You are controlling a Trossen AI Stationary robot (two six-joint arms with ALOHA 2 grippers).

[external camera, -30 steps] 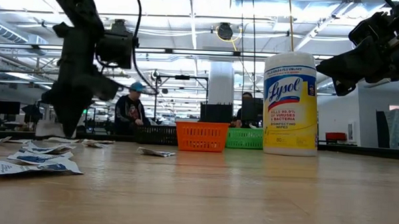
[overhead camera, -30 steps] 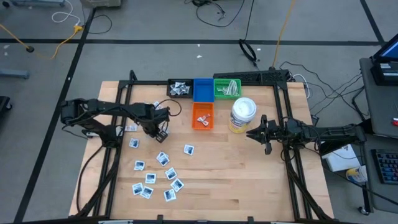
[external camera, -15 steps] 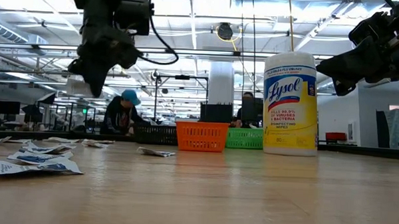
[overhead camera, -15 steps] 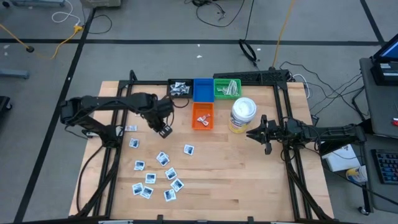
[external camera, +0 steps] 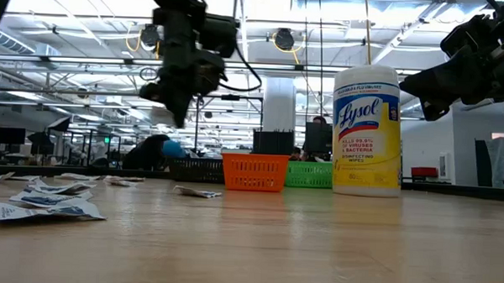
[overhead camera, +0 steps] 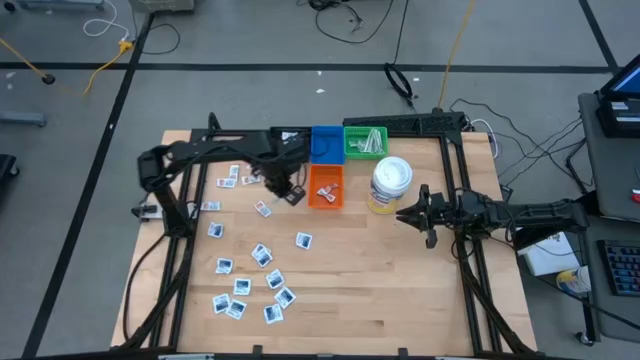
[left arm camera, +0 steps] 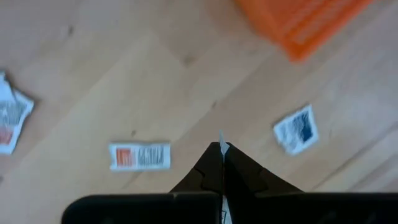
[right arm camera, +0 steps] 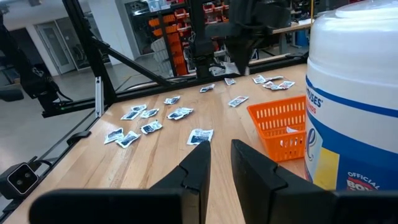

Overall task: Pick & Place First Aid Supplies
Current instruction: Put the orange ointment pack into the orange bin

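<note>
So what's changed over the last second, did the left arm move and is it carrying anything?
The left gripper swung from over the scattered packets toward the orange basket and rose higher above the table. Its fingers are pinched shut on a thin white packet. The right gripper stayed parked beside the wipes canister; the loose packets did not shift.

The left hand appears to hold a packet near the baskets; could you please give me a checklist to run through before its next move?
1. Grip: ok. The left hand is shut on a packet, of which a thin white edge shows between the fingers.
2. Left hand over the orange basket: not ok. It hangs beside it, above bare wood.
3. Height above the basket rim: ok. The low view shows it well above.
4. Right hand out of the way: ok. It waits beyond the wipes canister.
5. Whether the orange basket suits this packet: cannot tell.
</note>
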